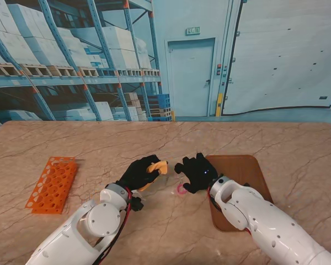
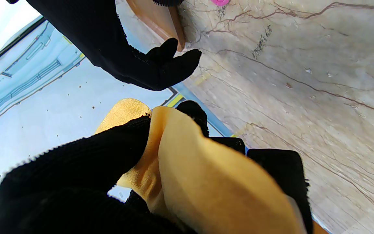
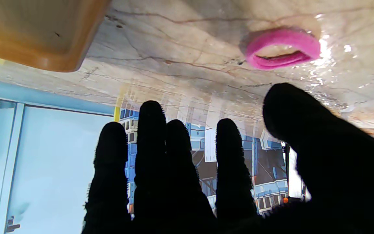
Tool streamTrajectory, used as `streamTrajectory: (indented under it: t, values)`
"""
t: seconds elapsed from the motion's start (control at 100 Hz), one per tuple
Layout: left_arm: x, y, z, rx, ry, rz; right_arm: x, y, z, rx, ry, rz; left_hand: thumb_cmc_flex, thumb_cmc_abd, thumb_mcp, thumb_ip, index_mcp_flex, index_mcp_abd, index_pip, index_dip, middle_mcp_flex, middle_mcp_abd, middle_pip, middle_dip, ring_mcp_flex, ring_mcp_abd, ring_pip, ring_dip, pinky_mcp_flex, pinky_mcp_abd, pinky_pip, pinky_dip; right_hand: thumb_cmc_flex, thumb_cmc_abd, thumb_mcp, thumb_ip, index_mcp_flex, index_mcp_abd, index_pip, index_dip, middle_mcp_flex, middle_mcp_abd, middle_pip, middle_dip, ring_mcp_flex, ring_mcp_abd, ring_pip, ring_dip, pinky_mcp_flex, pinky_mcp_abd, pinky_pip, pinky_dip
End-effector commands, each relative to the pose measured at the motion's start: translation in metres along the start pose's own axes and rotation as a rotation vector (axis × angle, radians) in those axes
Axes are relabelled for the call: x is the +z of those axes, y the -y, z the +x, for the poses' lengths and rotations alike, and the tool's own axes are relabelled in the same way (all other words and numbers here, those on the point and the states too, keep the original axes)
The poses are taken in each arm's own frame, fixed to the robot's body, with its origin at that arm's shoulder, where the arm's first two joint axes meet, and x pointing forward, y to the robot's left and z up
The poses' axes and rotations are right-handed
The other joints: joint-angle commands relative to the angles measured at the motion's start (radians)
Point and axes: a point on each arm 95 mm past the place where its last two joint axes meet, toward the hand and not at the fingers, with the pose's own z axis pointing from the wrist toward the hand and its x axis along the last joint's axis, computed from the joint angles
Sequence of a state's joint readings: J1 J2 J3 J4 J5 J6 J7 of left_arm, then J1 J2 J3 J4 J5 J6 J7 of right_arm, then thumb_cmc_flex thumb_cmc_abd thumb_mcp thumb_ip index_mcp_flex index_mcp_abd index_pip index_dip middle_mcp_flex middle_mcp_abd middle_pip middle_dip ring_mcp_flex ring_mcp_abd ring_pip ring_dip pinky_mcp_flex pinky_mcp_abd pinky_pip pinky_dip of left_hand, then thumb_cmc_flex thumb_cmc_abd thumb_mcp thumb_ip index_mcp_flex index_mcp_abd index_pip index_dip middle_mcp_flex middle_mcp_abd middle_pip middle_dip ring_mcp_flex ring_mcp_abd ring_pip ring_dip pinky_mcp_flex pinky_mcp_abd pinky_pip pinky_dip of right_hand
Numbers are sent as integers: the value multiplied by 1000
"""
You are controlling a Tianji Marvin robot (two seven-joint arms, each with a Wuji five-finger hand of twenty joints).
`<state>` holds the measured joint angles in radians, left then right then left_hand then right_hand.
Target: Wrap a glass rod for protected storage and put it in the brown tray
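Observation:
My left hand [image 1: 137,173] in its black glove is shut on a yellow-tan wrap [image 1: 159,167], bunched in its fingers above the middle of the table; the left wrist view shows the wrap [image 2: 206,182] folded between thumb and fingers. No glass rod shows; it may be inside the wrap. My right hand [image 1: 197,172] hovers just right of it, fingers [image 3: 151,156] spread and holding nothing. A pink band [image 1: 181,189] lies on the table nearer to me between the hands, also the pink band [image 3: 282,48] in the right wrist view. The brown tray [image 1: 243,171] lies right of the right hand.
An orange perforated rack [image 1: 53,183] lies on the table at the left. The marble table [image 1: 298,149] stretches far to the right and back. A corner of the tray [image 3: 44,39] sits close to the right fingers.

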<state>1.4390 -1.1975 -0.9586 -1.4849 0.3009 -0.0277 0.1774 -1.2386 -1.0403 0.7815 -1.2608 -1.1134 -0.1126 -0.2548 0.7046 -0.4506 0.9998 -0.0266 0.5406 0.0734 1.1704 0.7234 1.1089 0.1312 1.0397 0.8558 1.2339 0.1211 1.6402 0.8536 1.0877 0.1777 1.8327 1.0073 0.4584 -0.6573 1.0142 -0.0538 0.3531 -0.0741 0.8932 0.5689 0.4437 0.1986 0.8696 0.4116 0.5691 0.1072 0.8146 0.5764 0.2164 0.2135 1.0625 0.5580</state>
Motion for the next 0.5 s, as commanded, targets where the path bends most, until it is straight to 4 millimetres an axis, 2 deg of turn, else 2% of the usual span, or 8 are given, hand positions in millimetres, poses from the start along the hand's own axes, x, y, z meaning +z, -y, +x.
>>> streamTrajectory:
  t: [0.0,0.34,0.49]
  values:
    - [-2,-3,0,-4,12,2,5,-3,1,-3,-4,1,29,-4,9,30,7,-4,23,-5,44,55,6,9,35,55,98,3,28,-66,261,34,-36,4,0,39,-31,22,-7,-12,-37,23,20,12,-19,-5,22,-10,-6,-7,32,-15]
    - [0,-6,0,-3,48,38,10,7,3,-20,-20,50,38,6,-5,32,-8,-6,28,-4,34,46,12,15,35,56,99,2,28,-62,261,31,-38,8,-5,40,-35,32,-18,-28,-50,30,25,11,-23,-4,27,-14,-8,-5,40,-27]
    - [1,-8,0,-13,65,39,11,11,5,-41,-40,58,43,10,-13,35,-13,0,28,-8,28,49,16,18,35,56,99,2,27,-60,261,29,-59,46,1,44,-29,32,-17,-31,-48,31,31,12,-21,-4,32,-15,-6,-3,48,-32]
